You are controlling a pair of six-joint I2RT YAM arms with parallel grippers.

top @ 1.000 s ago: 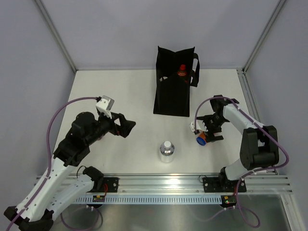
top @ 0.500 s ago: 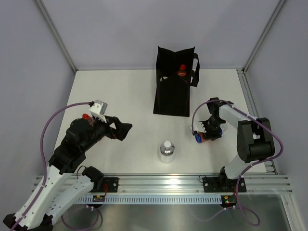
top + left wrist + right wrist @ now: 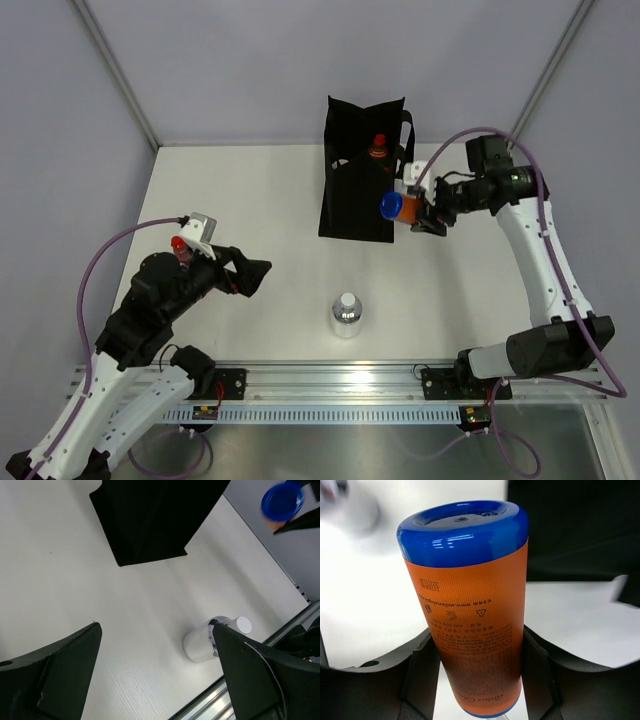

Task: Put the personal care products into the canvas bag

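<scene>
The canvas bag [image 3: 358, 190] stands upright at the back middle, black, and a red-capped bottle [image 3: 378, 147] shows in its open top. My right gripper [image 3: 414, 212] is shut on the orange blue-capped bottle [image 3: 396, 206], held in the air just right of the bag, cap pointing left. In the right wrist view the orange bottle [image 3: 470, 615] fills the space between both fingers [image 3: 422, 670], with the bag [image 3: 580, 525] behind it. The clear white-capped bottle [image 3: 346, 313] stands on the table in front. My left gripper [image 3: 256, 272] hangs open and empty to its left; its wrist view shows the clear bottle [image 3: 210, 641] and the bag [image 3: 150, 520].
A small red item [image 3: 178, 243] peeks out beside the left arm's wrist; what it is I cannot tell. The bag's loop handle [image 3: 405, 145] hangs on its right side. Grey walls close off the white table [image 3: 250, 200]; a metal rail [image 3: 340, 380] runs along the near edge.
The right gripper closed on the orange bottle on the table, lifted it and carried it back to the bag's right side. The left arm drew back slightly, gripper still open.
</scene>
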